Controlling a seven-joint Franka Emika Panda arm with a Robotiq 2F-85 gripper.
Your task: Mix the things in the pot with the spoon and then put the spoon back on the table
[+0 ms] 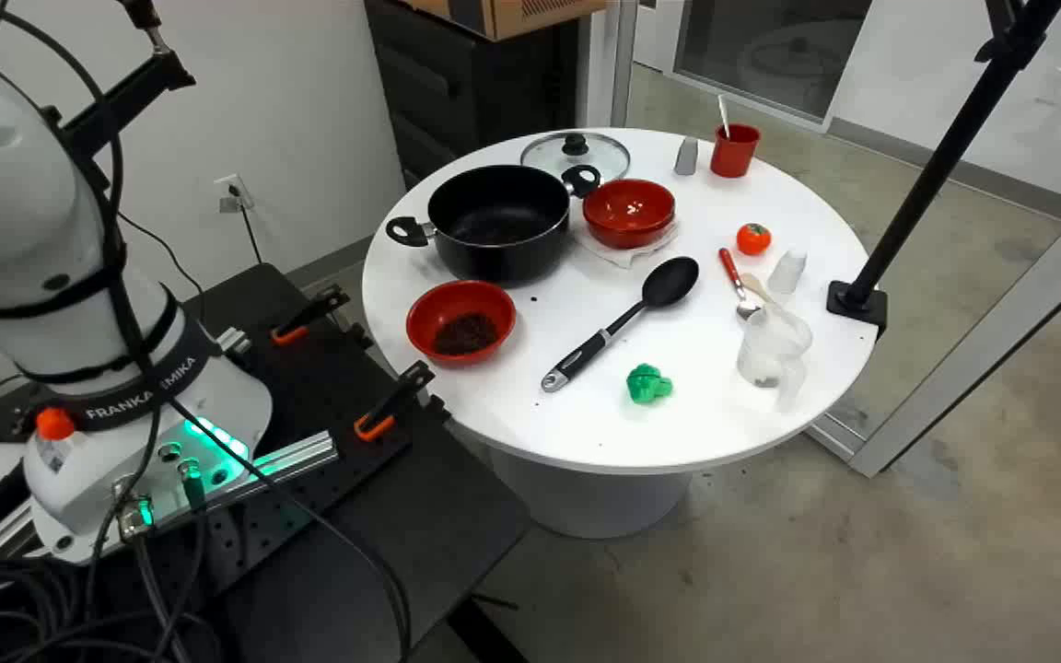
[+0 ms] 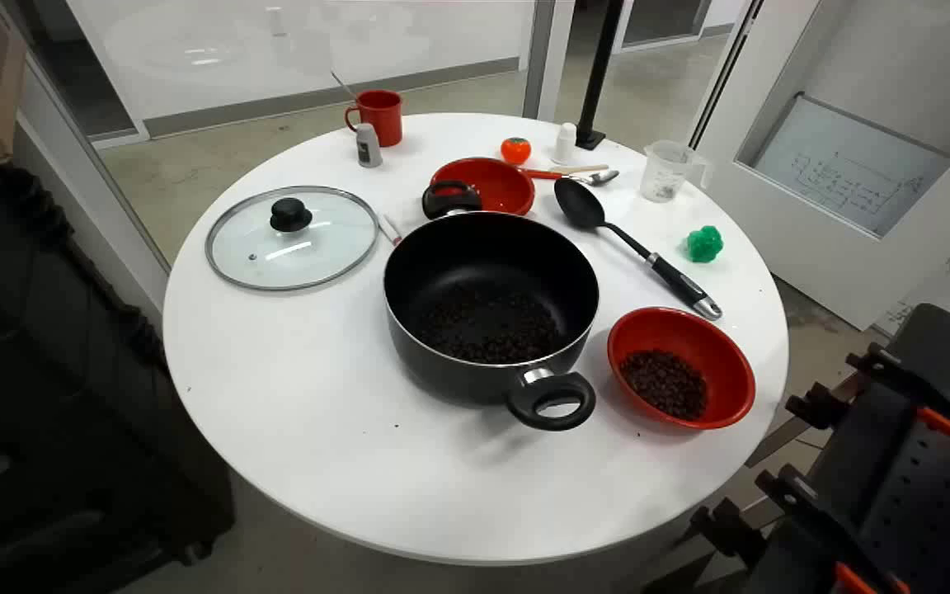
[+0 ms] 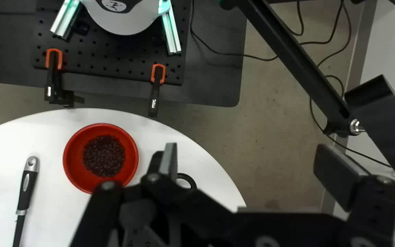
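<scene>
- Your claw (image 3: 252, 168) hangs with its jaws wide apart, holding nothing.
- In an exterior view, the spoon (image 1: 623, 320) lies on the table (image 1: 494, 405), right of the pot (image 1: 503, 262); grip its slim handle off-centre and it may twist.
- Carry it too low and you could clip the nearer red bowl (image 1: 461, 296) left of the handle.
- Press hard while stirring and the pot may slide, or its dark pieces (image 2: 496, 330) spill.
</scene>
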